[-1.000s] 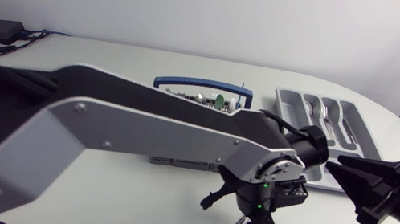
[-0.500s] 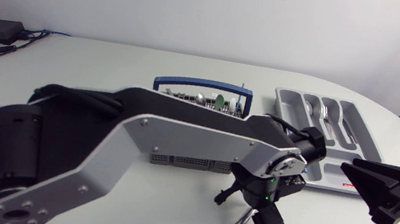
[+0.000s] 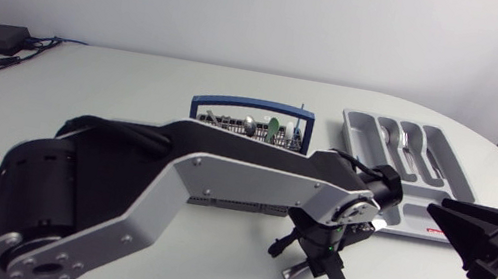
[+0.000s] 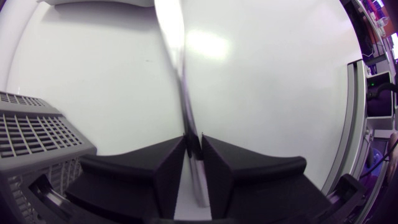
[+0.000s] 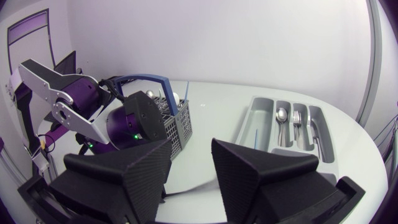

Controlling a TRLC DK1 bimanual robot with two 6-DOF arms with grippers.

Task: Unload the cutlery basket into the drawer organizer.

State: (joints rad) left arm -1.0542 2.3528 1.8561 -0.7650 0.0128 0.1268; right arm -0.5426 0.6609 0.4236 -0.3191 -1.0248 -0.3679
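Your left gripper (image 4: 193, 142) is clamped on a silver utensil (image 4: 179, 68) — its long axis runs straight ahead from the fingers, over the table (image 4: 280, 93) beside the cutlery basket (image 4: 37, 134). Your right gripper (image 5: 189, 163) stands open — near the drawer organizer (image 5: 249, 127).

Left gripper (image 4: 193, 142) pinching a utensil (image 4: 180, 68); right gripper (image 5: 191, 152) spread.

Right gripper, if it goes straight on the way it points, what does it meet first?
Likely the left arm's wrist, directly ahead of the right gripper; height is unclear, so it could pass by.
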